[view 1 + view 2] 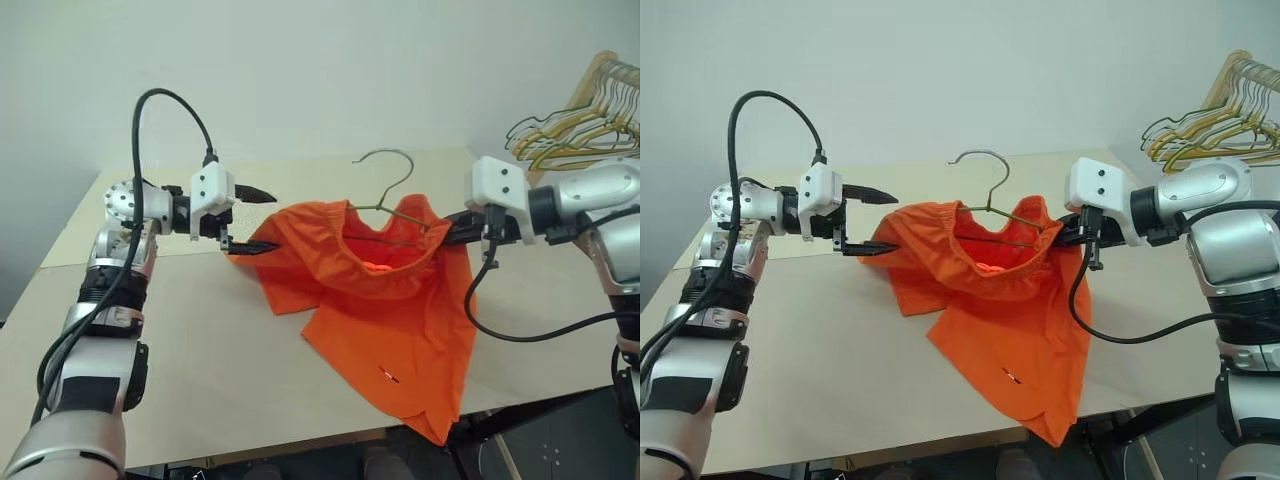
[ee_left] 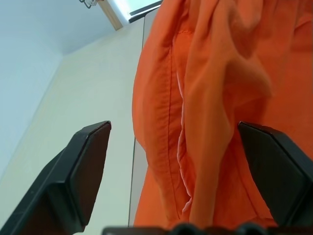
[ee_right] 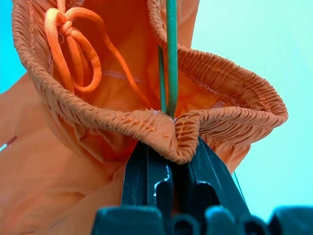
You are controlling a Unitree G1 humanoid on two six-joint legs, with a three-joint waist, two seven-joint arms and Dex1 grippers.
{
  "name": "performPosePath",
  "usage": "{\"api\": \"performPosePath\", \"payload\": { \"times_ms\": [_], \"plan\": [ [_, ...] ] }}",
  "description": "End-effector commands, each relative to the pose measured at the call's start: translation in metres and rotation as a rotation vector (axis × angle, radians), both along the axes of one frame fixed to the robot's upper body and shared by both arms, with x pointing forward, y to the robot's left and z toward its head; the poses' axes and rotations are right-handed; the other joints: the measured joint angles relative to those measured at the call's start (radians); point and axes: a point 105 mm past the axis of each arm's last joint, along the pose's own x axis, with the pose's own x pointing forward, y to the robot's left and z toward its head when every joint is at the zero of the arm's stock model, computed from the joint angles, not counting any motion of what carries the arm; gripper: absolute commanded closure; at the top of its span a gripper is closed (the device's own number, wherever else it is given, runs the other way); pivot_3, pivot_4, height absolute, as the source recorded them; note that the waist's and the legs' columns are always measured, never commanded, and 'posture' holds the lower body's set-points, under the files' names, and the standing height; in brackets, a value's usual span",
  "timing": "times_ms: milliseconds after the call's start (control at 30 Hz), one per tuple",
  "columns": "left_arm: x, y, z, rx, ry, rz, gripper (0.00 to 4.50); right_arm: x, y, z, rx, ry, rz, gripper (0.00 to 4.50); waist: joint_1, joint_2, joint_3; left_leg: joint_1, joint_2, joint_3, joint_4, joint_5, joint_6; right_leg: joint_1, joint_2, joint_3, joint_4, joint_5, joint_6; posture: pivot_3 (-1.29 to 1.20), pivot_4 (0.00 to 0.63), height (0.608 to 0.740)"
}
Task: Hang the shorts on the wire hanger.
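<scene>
The bright orange shorts [image 1: 385, 320] hang lifted over the table, their lower leg trailing toward the front edge. The thin wire hanger [image 1: 396, 190] sits inside the waistband, with its hook sticking up above the fabric. My right gripper [image 1: 447, 233] is shut on the gathered waistband at the shorts' right side. In the right wrist view the green wire [image 3: 171, 58] runs down into that pinch [image 3: 171, 147]. My left gripper [image 1: 277, 221] stands open at the shorts' left edge. In the left wrist view the fabric [image 2: 220, 98] lies loose between its spread fingers [image 2: 88, 161].
The light wooden table [image 1: 200, 340] spreads under both arms, its front edge close to me. A wooden rack with several yellowish and dark hangers [image 1: 590, 120] stands at the far right, behind my right arm. Black cables loop off both wrists.
</scene>
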Motion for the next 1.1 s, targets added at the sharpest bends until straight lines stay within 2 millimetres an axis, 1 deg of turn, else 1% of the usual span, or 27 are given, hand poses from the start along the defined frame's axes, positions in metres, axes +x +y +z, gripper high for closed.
{"api": "performPosePath", "payload": {
  "times_ms": [33, 67, 133, 233, 433, 467, 633, 833, 933, 1033, 1100],
  "plan": [
    [0.005, 0.0, 0.013, -0.06, -0.016, 0.01, 0.4, -0.003, -0.001, 0.016, 0.005, -0.07, 0.015, 4.5, 0.0, 0.0, 0.0, 0.0, 0.0, 0.0, 0.0, 0.0, 0.0, 0.0, 0.0, 0.0, 0.0, 0.0, 0.0, -0.05, 0.0, 0.74],
    [0.004, 0.0, 0.013, -0.062, -0.006, -0.002, 0.57, -0.003, -0.001, 0.016, 0.005, -0.069, 0.012, 4.5, 0.0, 0.0, 0.0, 0.0, 0.0, 0.0, 0.0, 0.0, 0.0, 0.0, 0.0, 0.0, 0.0, 0.0, 0.0, -0.05, 0.0, 0.74],
    [0.002, 0.001, 0.008, -0.041, 0.003, -0.018, 1.17, -0.003, -0.002, 0.015, 0.009, -0.066, 0.008, 4.5, -0.001, 0.0, 0.0, 0.0, 0.0, 0.0, 0.0, 0.0, 0.0, 0.0, 0.0, 0.0, 0.0, 0.0, 0.0, -0.05, 0.0, 0.74],
    [0.003, 0.003, 0.0, -0.003, 0.013, -0.01, 2.2, -0.003, -0.003, 0.017, 0.013, -0.065, 0.005, 4.5, -0.001, 0.0, 0.0, 0.0, 0.0, 0.0, 0.0, 0.0, 0.0, 0.0, 0.0, 0.0, 0.0, 0.0, 0.0, -0.05, 0.0, 0.74],
    [0.001, 0.006, -0.005, 0.003, 0.031, -0.017, 4.36, -0.003, -0.004, 0.018, 0.014, -0.065, 0.004, 4.5, -0.002, 0.0, 0.0, 0.0, 0.0, 0.0, 0.0, 0.0, 0.0, 0.0, 0.0, 0.0, 0.0, 0.0, 0.0, -0.05, 0.0, 0.74],
    [0.001, 0.006, -0.005, 0.003, 0.03, -0.016, 4.44, -0.003, -0.004, 0.018, 0.013, -0.064, 0.004, 4.5, -0.002, 0.0, 0.0, 0.0, 0.0, 0.0, 0.0, 0.0, 0.0, 0.0, 0.0, 0.0, 0.0, 0.0, 0.0, -0.05, 0.0, 0.74],
    [0.009, 0.013, -0.005, 0.016, -0.006, 0.059, 4.44, 0.0, -0.009, 0.016, 0.01, -0.068, -0.014, 4.5, -0.001, 0.0, 0.0, 0.0, 0.0, 0.0, 0.0, 0.0, 0.0, 0.0, 0.0, 0.0, 0.0, 0.0, 0.0, -0.05, 0.0, 0.74],
    [0.009, 0.029, -0.001, 0.013, -0.023, 0.11, 4.44, 0.007, -0.021, 0.018, 0.0, -0.08, -0.061, 4.5, -0.002, 0.0, 0.0, 0.0, 0.0, 0.0, 0.0, 0.0, 0.0, 0.0, 0.0, 0.0, 0.0, 0.0, 0.0, -0.05, 0.0, 0.74],
    [0.012, 0.037, -0.004, 0.04, -0.037, 0.152, 4.44, 0.008, -0.025, 0.015, -0.022, -0.083, -0.068, 4.5, -0.002, 0.0, 0.0, 0.0, 0.0, 0.0, 0.0, 0.0, 0.0, 0.0, 0.0, 0.0, 0.0, 0.0, 0.0, -0.04, 0.0, 0.74],
    [0.012, 0.038, -0.006, 0.038, -0.036, 0.157, 4.44, 0.009, -0.025, 0.012, -0.018, -0.076, -0.071, 4.5, -0.001, 0.0, 0.0, 0.0, 0.0, 0.0, 0.0, 0.0, 0.0, 0.0, 0.0, 0.0, 0.0, 0.0, 0.0, -0.04, 0.0, 0.74],
    [0.01, 0.035, -0.007, 0.026, -0.041, 0.137, 4.44, 0.009, -0.023, 0.011, -0.012, -0.073, -0.067, 4.5, -0.001, 0.0, 0.0, 0.0, 0.0, 0.0, 0.0, 0.0, 0.0, 0.0, 0.0, 0.0, 0.0, 0.0, 0.0, -0.04, 0.0, 0.74]
  ]
}}
